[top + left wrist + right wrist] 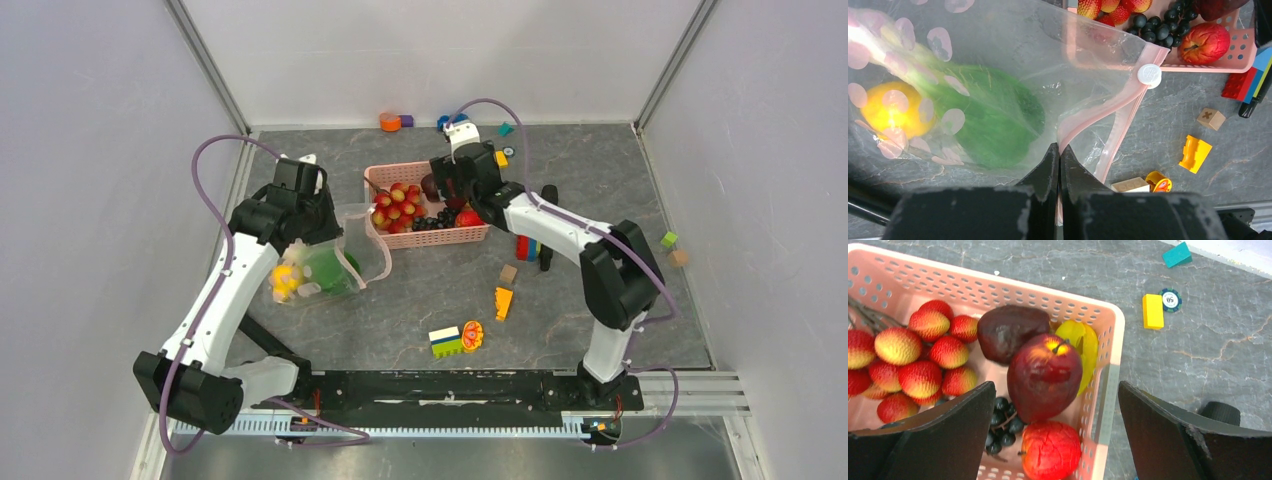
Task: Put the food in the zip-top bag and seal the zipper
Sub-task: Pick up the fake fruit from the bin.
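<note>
Loading was in hand: the left gripper (1059,152) pinched the bag's (998,60) zipper strip (1098,117) near the table's (600,300) left edge, bok choy (993,125) and citrus (890,110) inside. The right gripper (1054,390) hung wide apart over the apple (1043,367) in the basket (1113,322); next it should drop and close.

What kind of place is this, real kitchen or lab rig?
Most likely a lab robot cell, not a kitchen: plain white walls box in a stone-look tabletop, arms bolt to a black rail, and toy fruit fills a pink basket beside toy blocks.
</note>
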`<state>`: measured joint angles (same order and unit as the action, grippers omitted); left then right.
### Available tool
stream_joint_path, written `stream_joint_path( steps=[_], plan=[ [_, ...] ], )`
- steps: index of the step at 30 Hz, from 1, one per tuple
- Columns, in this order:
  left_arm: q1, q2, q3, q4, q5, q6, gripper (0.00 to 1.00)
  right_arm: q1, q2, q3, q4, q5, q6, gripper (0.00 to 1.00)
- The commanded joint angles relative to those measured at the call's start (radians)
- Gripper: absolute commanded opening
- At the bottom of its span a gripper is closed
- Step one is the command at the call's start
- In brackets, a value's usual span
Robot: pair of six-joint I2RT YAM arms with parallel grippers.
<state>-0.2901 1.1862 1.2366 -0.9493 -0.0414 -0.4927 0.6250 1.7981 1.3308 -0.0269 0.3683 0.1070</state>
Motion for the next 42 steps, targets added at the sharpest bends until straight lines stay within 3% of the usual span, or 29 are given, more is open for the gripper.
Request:
stream_joint_path(
  steps=[1,14,19,24,28,32,36,42],
  plan=[
    [-0.001,-0.018,0.0,0.043,0.035,0.035,0.02,0.001,0.074,0.099,0.061,0.064,-0.019,0.98],
    [-0.001,-0.013,-0.002,0.046,0.071,0.039,0.02,0.0,0.2,0.151,0.062,0.007,0.009,0.98],
    [-0.001,-0.003,-0.002,0.046,0.086,0.04,0.02,0.001,0.218,0.153,0.062,0.002,0.014,0.91],
    [-0.001,0.006,-0.002,0.046,0.1,0.043,0.02,0.0,0.213,0.129,0.066,0.018,0.02,0.81],
    [-0.001,0.007,-0.002,0.046,0.099,0.042,0.02,0.001,0.199,0.116,0.066,0.02,0.028,0.58],
    [-0.001,0.004,-0.003,0.045,0.095,0.043,0.02,0.0,0.147,0.066,0.102,0.003,0.042,0.43],
    [-0.001,0.006,-0.003,0.046,0.107,0.043,0.02,0.0,0.072,0.02,0.111,-0.028,0.037,0.35],
    [-0.001,-0.001,-0.003,0.05,0.147,0.051,0.02,0.002,-0.117,-0.175,0.227,-0.058,0.054,0.34]
  ],
)
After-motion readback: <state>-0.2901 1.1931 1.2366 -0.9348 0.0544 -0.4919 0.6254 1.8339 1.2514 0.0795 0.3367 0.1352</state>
